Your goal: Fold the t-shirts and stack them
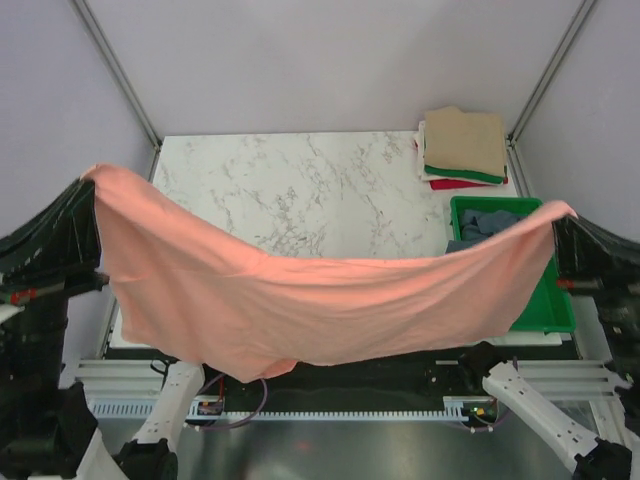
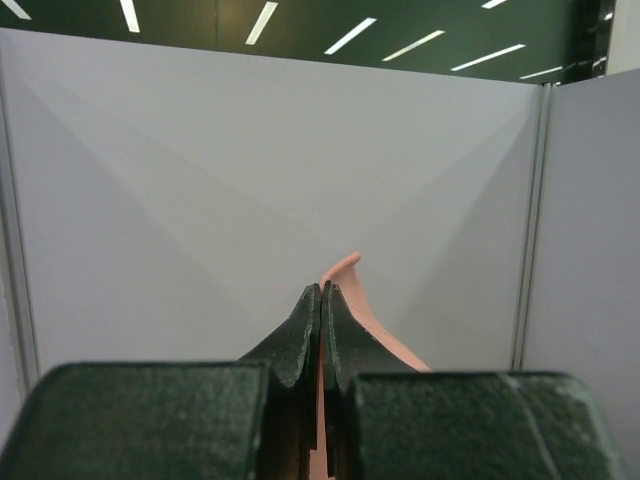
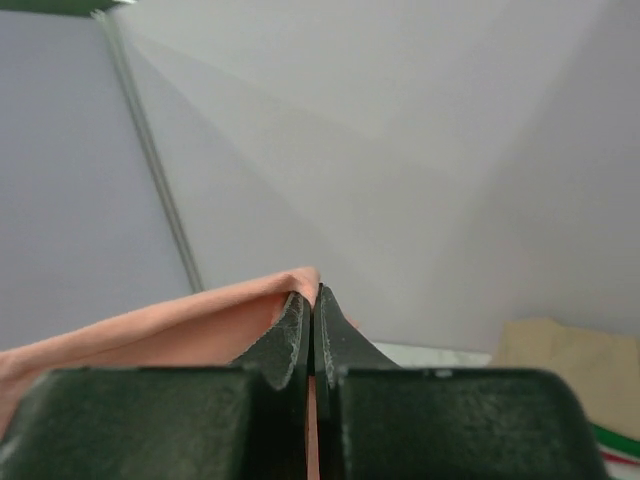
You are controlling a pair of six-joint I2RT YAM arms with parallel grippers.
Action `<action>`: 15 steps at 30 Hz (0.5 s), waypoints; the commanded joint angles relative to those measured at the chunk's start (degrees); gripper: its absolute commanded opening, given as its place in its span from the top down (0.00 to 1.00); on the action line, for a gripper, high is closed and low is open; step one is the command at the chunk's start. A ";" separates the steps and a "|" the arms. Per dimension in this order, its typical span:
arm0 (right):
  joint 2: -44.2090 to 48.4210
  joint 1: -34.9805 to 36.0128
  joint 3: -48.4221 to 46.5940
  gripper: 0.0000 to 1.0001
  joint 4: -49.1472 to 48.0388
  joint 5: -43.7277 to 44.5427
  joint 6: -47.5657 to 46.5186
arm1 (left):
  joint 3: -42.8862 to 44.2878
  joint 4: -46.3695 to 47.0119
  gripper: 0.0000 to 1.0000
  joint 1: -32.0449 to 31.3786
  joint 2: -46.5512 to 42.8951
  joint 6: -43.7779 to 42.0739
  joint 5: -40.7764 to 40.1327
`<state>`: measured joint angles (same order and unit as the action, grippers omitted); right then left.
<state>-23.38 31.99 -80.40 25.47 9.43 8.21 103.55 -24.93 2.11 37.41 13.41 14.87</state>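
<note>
A salmon-pink t-shirt (image 1: 300, 295) hangs stretched in the air between both arms, sagging in the middle over the table's near edge. My left gripper (image 1: 88, 190) is shut on its left corner; pink cloth (image 2: 352, 290) sticks out past the closed fingertips. At the right, my right gripper (image 1: 562, 225) is shut on the other corner, with cloth (image 3: 200, 320) trailing off to the left. A folded stack of t-shirts (image 1: 463, 148), tan on top over green, white and red, lies at the back right. A slate blue-grey t-shirt (image 1: 482, 224) lies crumpled in the tray.
A green plastic tray (image 1: 545, 305) sits at the table's right edge, partly behind the hanging shirt. The marble tabletop (image 1: 300, 190) stretches behind the shirt. Grey walls with metal corner posts (image 1: 120, 75) close in the cell.
</note>
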 commanded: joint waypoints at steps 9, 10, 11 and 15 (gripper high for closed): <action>-47.09 -8.84 0.59 1.00 -6.38 11.00 7.06 | 4.37 2.87 0.97 0.26 44.47 0.48 7.28; -49.37 -13.57 2.68 1.00 -10.75 6.87 9.09 | 5.25 2.61 0.97 0.44 48.07 0.39 7.19; -54.70 -15.10 2.88 1.00 -12.01 3.70 12.15 | 6.39 1.91 0.96 0.61 55.68 0.48 5.53; -69.85 -16.96 -5.08 0.52 -10.90 1.30 11.84 | 25.13 -9.66 0.57 1.49 76.15 0.66 4.03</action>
<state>-88.14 15.75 -78.87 17.85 15.53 17.10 115.81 -24.91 2.79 104.81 13.85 19.11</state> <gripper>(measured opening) 0.178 0.372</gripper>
